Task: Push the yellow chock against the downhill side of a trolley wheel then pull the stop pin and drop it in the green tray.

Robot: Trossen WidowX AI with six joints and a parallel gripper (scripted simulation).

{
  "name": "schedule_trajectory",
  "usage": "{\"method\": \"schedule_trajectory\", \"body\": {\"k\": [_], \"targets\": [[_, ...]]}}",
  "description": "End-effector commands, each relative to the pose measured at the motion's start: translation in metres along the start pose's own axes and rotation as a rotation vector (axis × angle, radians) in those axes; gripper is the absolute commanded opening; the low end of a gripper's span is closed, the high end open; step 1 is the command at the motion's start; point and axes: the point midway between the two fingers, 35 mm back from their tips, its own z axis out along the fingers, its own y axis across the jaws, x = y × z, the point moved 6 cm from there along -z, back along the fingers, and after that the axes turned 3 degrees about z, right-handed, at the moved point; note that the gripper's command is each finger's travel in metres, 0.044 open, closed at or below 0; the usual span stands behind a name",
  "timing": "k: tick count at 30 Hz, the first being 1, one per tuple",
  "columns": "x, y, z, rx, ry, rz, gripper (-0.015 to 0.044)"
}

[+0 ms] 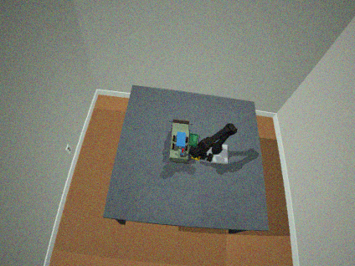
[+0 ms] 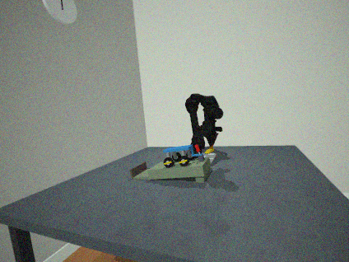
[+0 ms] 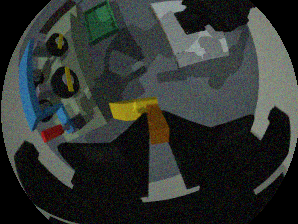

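The yellow chock [image 1: 195,158] [image 2: 209,151] is held off the table beside the ramp's uphill end. My gripper [image 3: 153,115] is shut on its orange handle [image 3: 159,131], and the yellow body [image 3: 125,110] points towards the ramp. The black rubber base cannot be made out. The blue trolley [image 1: 181,139] [image 2: 179,149] [image 3: 27,90] stands on the grey-green ramp [image 1: 180,127] [image 2: 173,173]. The red-headed stop pin [image 1: 182,150] [image 2: 197,148] [image 3: 52,133] stands at the trolley's uphill end. The green tray [image 1: 194,135] [image 3: 101,21] lies beside the ramp, on the arm's side.
A brown end board [image 1: 181,121] [image 2: 138,169] stands at the ramp's downhill end. A white plate [image 1: 224,158] [image 3: 172,35] lies under the arm's base. The arm reaches over the table between this plate and the ramp. The trolley's wheels [image 3: 65,82] face the gripper.
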Motion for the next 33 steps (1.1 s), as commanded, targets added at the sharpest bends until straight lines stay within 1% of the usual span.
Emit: {"method": "schedule_trajectory", "body": {"k": [1, 11, 18, 33], "targets": [[0.000, 0.001, -0.014, -0.006, 0.001, 0.004, 0.0000], [0.001, 0.003, -0.045, -0.006, 0.001, 0.004, 0.0000], [0.001, 0.003, -0.048, -0.006, 0.001, -0.002, 0.0000], [0.001, 0.004, -0.048, -0.005, 0.002, -0.479, 0.0000]]}}
